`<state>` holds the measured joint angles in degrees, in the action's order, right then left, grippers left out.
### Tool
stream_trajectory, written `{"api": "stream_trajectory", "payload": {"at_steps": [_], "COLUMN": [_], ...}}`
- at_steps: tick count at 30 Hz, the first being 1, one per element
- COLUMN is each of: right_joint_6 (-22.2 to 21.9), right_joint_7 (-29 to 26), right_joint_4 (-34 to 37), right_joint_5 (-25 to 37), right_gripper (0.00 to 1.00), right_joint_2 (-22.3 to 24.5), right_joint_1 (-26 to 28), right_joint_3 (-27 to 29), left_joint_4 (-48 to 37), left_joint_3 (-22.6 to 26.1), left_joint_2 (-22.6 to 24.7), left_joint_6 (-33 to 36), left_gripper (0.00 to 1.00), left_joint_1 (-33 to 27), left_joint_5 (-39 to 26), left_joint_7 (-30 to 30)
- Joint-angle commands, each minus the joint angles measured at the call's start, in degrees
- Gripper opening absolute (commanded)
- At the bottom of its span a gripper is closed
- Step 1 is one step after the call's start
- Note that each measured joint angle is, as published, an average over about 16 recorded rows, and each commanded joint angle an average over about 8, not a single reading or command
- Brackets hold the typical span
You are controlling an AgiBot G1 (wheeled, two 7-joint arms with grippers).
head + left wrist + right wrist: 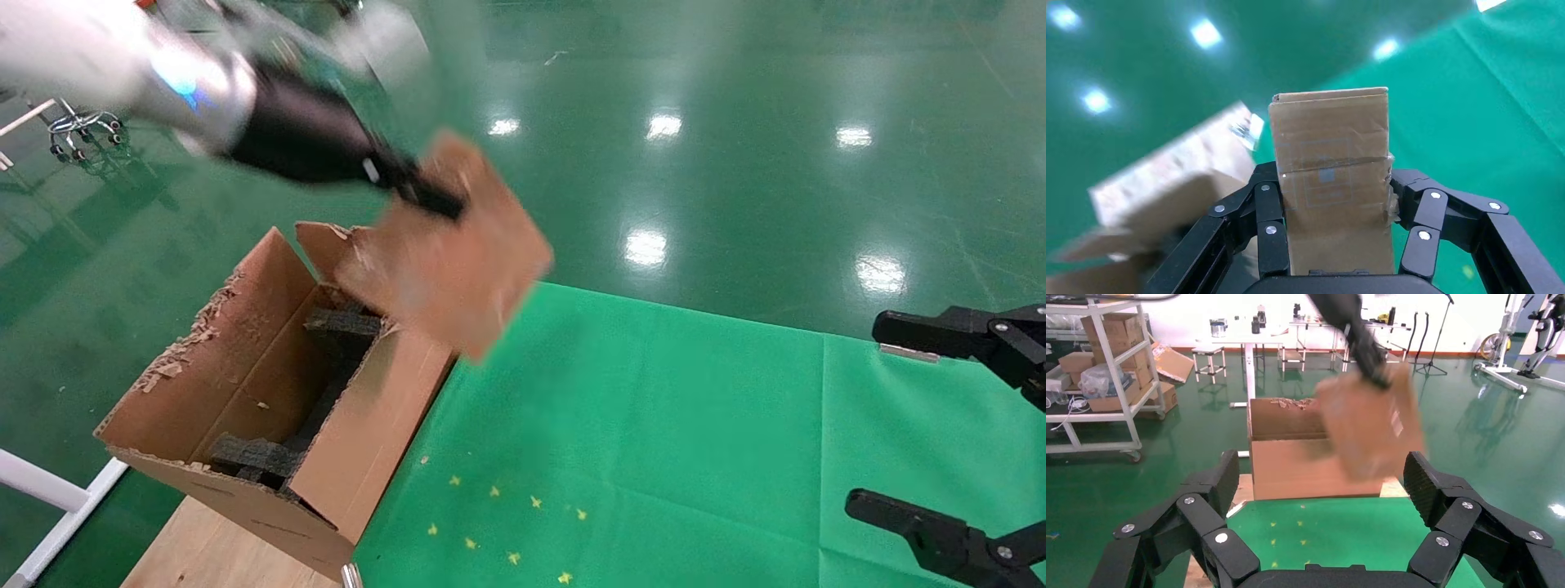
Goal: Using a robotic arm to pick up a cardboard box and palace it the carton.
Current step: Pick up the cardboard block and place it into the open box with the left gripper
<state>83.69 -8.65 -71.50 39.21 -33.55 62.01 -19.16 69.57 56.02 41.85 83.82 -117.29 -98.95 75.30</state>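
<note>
Cardboard box (453, 261) clamped between left gripper (1333, 202) fingers, held in air, hanging below it just above the carton (270, 392) rim. Carton with black foam (343, 327) sits under the gripper beside green cloth (654, 441). Right gripper (1321, 496) parked well apart, fingers spread, holding nothing.

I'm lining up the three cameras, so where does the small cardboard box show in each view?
Head view: the cardboard box hangs upper middle, clamped by the left gripper, above the carton.
Left wrist view: the box fills the centre, between the fingers.
Right wrist view: it is upper middle, before the carton.
Shared landmark: the carton, seen in all three views.
</note>
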Motion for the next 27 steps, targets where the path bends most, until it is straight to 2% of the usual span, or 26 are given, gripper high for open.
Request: {"api": "stream_trajectory", "payload": {"at_steps": [1, 6, 10, 19, 27], "right_joint_6": [0.0, 0.0, 0.0, 0.0, 0.0], "right_joint_7": [0.0, 0.0, 0.0, 0.0, 0.0], "right_joint_4": [0.0, 0.0, 0.0, 0.0, 0.0], "right_joint_5": [0.0, 0.0, 0.0, 0.0, -0.01], "right_gripper": [1.0, 1.0, 1.0, 1.0, 1.0], "right_joint_2": [0.0, 0.0, 0.0, 0.0, 0.0], "right_joint_1": [0.0, 0.0, 0.0, 0.0, 0.0], "right_joint_3": [0.0, 0.0, 0.0, -0.01, -0.01], "left_joint_4": [-1.31, -6.69, -11.78, -25.52, -38.6], "left_joint_3": [-1.24, -1.93, -1.63, -0.34, 0.81], "left_joint_2": [-0.91, -4.18, -7.2, -11.41, -11.16], "left_joint_6": [-0.47, -0.68, -1.27, -3.94, -9.15], "left_gripper": [0.0, 0.0, 0.0, 0.0, 0.0], "left_joint_1": [-2.35, -5.67, -5.82, -1.59, 2.37], "left_joint_5": [-0.06, -2.48, -4.12, -4.59, -5.53], "left_joint_7": [-1.92, -8.8, -14.85, -27.97, -36.42]}}
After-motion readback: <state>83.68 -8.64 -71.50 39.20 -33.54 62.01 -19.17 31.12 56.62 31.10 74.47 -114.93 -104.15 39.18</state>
